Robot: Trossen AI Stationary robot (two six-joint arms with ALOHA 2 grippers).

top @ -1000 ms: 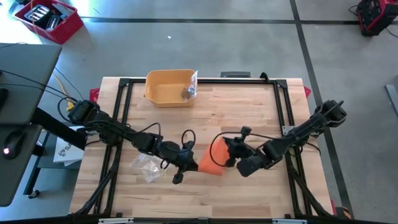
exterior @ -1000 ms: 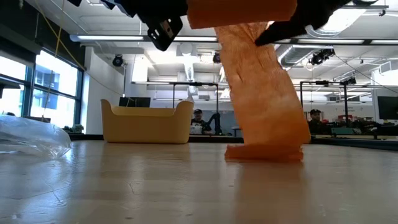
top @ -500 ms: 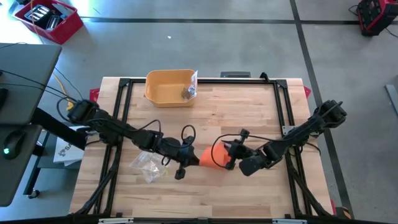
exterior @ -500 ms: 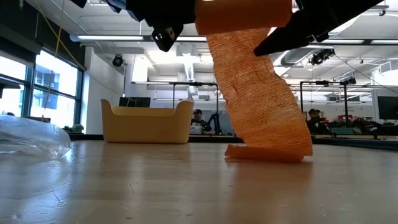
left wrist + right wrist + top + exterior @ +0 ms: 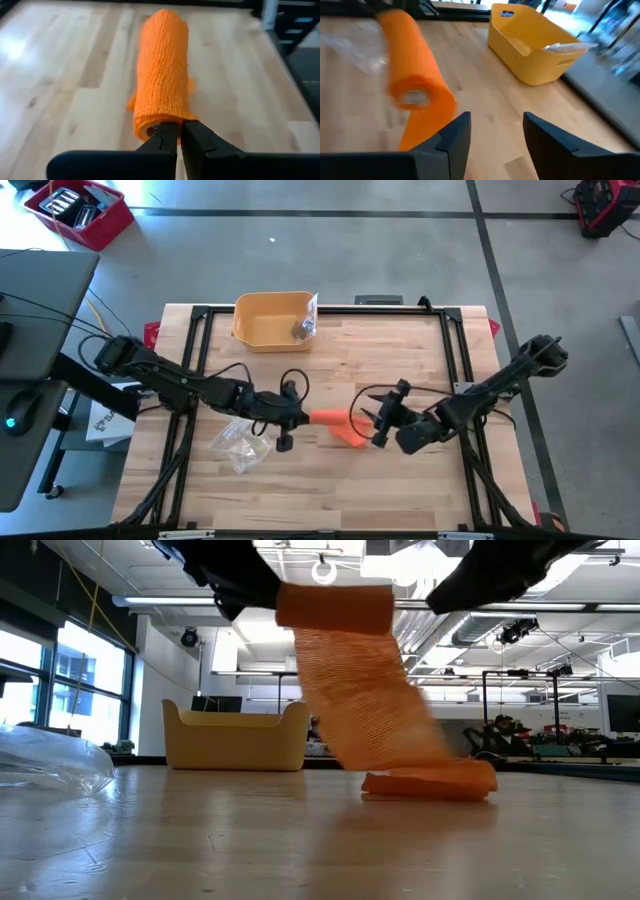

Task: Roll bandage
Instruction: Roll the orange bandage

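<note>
The orange bandage is partly wound into a roll [image 5: 325, 418] that hangs level above the table's middle. Its unwound strip [image 5: 365, 705] slants down from the roll [image 5: 335, 608], and the strip's folded end [image 5: 430, 782] lies on the wood. My left gripper [image 5: 292, 420] is shut on the roll's left end. My right gripper [image 5: 378, 422] stands open just right of the roll's other end [image 5: 411, 97], with nothing between its fingers [image 5: 456, 132]. My left gripper pinches the roll's near end [image 5: 159, 120] between its two shut fingers [image 5: 165, 137], at the rim of the wound layers. The fingers come from the table's left, slanting a little down, along the roll. The roll is lifted clear and level, and only the strip's end rests on the table.
A yellow bin [image 5: 272, 320] with a small packet stands at the table's far edge; it also shows beyond the right gripper [image 5: 535, 45]. A crumpled clear plastic bag [image 5: 238, 445] lies near the left arm. Black frame rails run along the table's sides.
My right gripper has opened and let go of the roll's right end. My left gripper has carried the roll toward the left. The strip, which hung almost straight, now slants, and its folded end has stayed on the table.
</note>
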